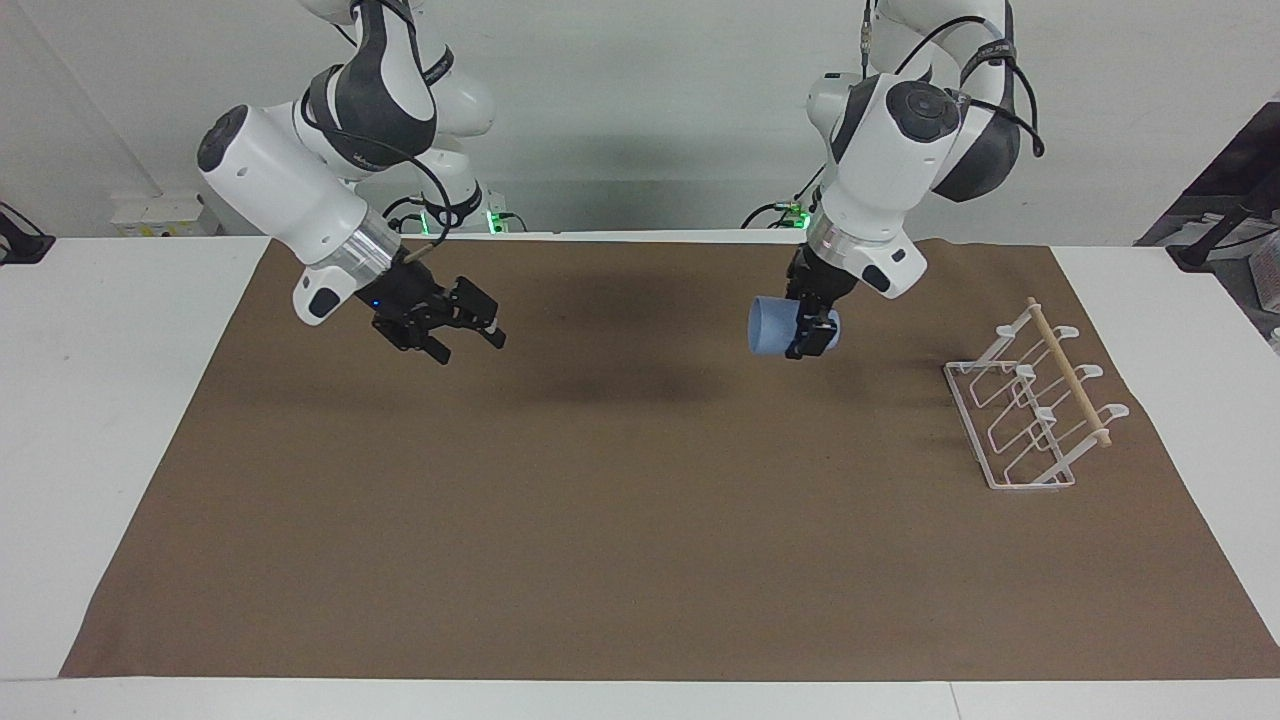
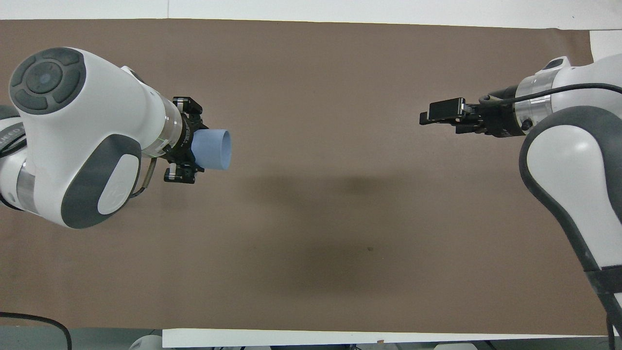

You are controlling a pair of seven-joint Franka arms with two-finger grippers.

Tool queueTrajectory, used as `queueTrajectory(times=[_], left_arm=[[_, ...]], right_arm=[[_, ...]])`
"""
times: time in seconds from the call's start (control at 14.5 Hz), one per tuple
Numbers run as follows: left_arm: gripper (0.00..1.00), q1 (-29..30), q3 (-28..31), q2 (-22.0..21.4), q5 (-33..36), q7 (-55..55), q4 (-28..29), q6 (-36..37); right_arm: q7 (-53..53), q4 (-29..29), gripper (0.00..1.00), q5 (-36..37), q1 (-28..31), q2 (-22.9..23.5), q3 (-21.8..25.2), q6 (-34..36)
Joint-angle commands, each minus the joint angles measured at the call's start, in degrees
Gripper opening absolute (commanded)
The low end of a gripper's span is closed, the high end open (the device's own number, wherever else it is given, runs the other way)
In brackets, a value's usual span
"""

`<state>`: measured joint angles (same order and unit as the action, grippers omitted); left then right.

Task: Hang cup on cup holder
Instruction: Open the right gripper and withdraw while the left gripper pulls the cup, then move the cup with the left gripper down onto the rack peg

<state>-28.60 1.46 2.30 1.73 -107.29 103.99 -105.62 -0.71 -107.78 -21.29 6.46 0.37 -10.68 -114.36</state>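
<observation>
The light-blue cup point(image 1: 770, 326) hangs in the air on its side, its mouth turned toward the right arm's end of the table. My left gripper point(image 1: 806, 336) is shut on the cup's base, over the brown mat and short of the cup holder. The overhead view also shows the cup point(image 2: 212, 149) in the left gripper point(image 2: 190, 146). The white wire cup holder point(image 1: 1035, 412) with its wooden dowel stands on the mat at the left arm's end; in the overhead view it is hidden. My right gripper point(image 1: 468, 328) is open and empty, over the mat at its own end; it also shows in the overhead view point(image 2: 434, 115).
A brown mat point(image 1: 640, 540) covers most of the white table point(image 1: 100, 400). Nothing else stands on the mat between the two grippers. Dark equipment point(image 1: 1225, 225) sits off the table at the left arm's end.
</observation>
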Motion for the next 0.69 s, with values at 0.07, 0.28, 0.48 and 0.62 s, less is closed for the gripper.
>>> queueTrajectory(times=[0.07,0.28,0.48,0.62], left_arm=[[0.41,1.2,-0.2,-1.2,19.7,-1.3,0.9,8.8],[0.41,2.1,-0.2,-0.5,37.0,-2.1,1.0,13.1],[0.41,3.4,-0.2,1.9,51.9,-3.7,3.1,12.1],[0.41,4.5,-0.2,4.6,60.5,-5.9,3.7,11.1]], right_arm=[[-0.6,8.3,1.00,14.7,3.5,-0.5,0.0,9.8],[-0.6,16.9,1.00,21.8,4.8,-0.4,0.0,21.9],[-0.4,22.4,1.00,23.4,4.5,0.0,2.5,30.6],[-0.8,23.3,1.00,24.4,1.3,0.3,4.7,32.6]])
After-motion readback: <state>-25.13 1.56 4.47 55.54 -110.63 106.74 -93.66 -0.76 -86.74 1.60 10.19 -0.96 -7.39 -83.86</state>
